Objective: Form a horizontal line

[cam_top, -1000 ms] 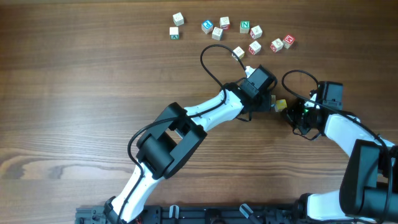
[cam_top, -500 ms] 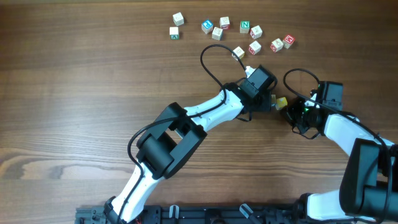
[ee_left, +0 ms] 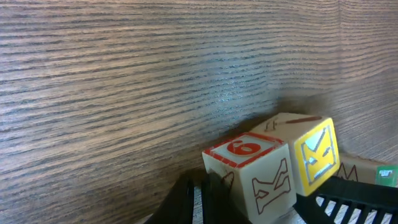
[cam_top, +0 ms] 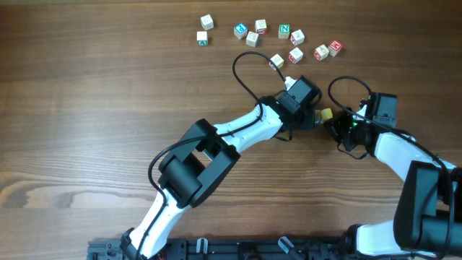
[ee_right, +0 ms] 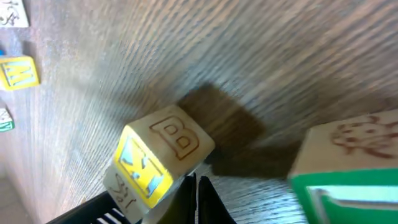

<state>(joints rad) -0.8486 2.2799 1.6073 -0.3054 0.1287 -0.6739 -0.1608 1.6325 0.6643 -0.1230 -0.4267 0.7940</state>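
Note:
In the left wrist view a pale cube [ee_left: 255, 171] with a red-framed top stands touching a yellow-faced cube [ee_left: 314, 152] on its right, with a sliver of green [ee_left: 385, 175] beyond. In the right wrist view the yellow-faced cube [ee_right: 155, 155] has a B on top, and a green-faced cube [ee_right: 348, 180] sits apart at the right. In the overhead view only the yellow cube [cam_top: 326, 113] shows, between my left gripper [cam_top: 312, 115] and right gripper [cam_top: 336, 130]. The left gripper [ee_left: 200, 202] is shut and empty beside the pale cube. The right gripper [ee_right: 196, 199] is shut, against the yellow cube.
Several loose alphabet cubes lie scattered at the table's far side, among them a green N cube [cam_top: 284, 31], red-lettered cubes [cam_top: 295, 55] and a pale pair [cam_top: 205, 30] further left. Black cables loop above both wrists [cam_top: 249, 72].
My right gripper has moved slightly up and left, and the yellow cube has shifted with it toward the left gripper. The left arm has stayed still.

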